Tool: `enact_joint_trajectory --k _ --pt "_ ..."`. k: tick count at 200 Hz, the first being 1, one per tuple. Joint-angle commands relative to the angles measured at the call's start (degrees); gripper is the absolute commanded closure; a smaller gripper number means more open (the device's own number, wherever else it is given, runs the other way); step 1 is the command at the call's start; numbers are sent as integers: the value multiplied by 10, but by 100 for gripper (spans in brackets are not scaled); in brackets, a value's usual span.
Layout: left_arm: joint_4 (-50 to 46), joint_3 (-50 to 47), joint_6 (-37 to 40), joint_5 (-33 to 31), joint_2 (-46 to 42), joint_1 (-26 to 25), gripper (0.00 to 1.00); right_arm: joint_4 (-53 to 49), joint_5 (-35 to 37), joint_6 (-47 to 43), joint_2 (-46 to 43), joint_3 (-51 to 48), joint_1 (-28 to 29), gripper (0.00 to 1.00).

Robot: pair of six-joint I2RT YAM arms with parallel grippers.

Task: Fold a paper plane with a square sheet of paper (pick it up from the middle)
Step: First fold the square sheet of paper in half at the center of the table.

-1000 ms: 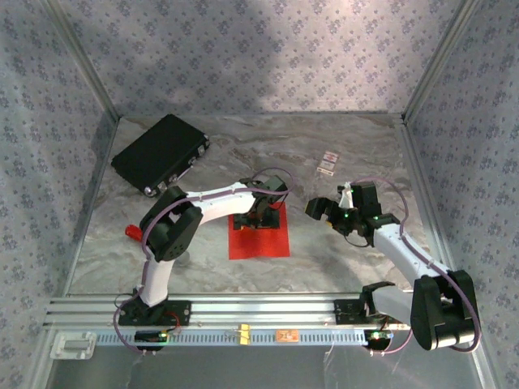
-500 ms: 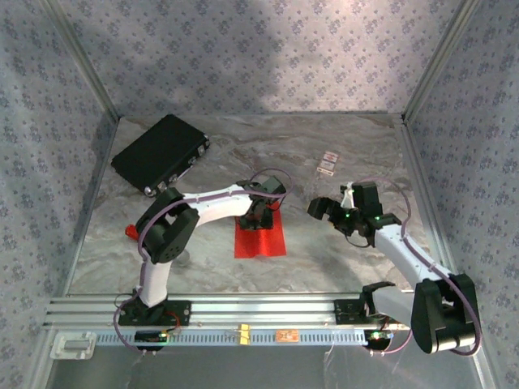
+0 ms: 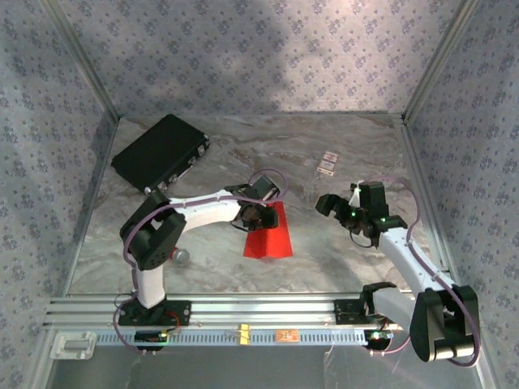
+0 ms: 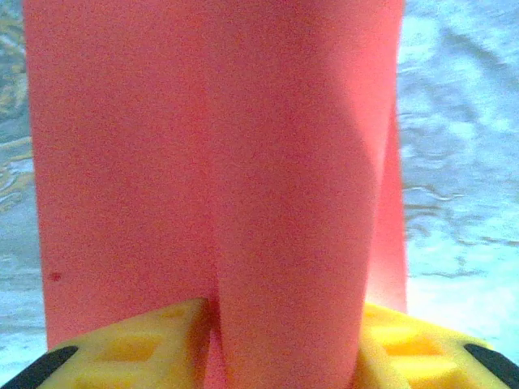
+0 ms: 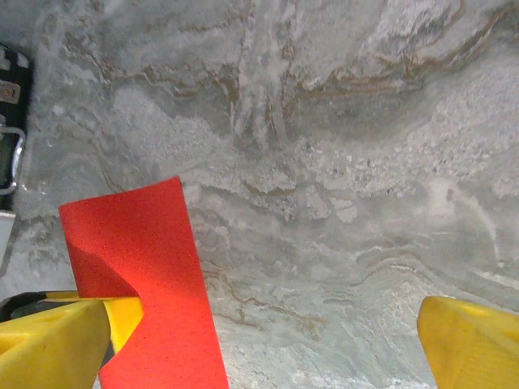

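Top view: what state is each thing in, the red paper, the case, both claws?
square sheet of paper: pinched up at its middle, bowed into a ridge.
left gripper: closing on the paper.
right gripper: open, empty, hovering.
black case: closed, lying flat.

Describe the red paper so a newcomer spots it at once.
On the grey marbled table, look mid-table at the left gripper. It pinches a thin bright red sheet of paper, vivid and flimsy, unlike the black rectangular case far left.
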Motion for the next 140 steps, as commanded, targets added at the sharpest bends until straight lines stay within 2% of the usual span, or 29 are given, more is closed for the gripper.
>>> enact_joint_trajectory --k 1,45,63,83,115,140 --pt "106 -29 7 99 -45 13 59 1 26 11 -31 -4 -5 1" --pt "238 -88 -24 189 -84 33 59 14 37 56 -67 -20 -25 1" --pt "306 -120 -57 210 -88 47 59 21 -11 20 -65 -20 -39 1" --pt "360 -135 -77 232 -80 52 59 -22 -65 -13 -46 4 -59 1" --pt "419 -140 -96 261 -59 53 60 12 -133 0 -30 -9 -79 1" --pt "437 -137 -107 271 -37 53 60 21 -154 4 -20 -12 -83 1"
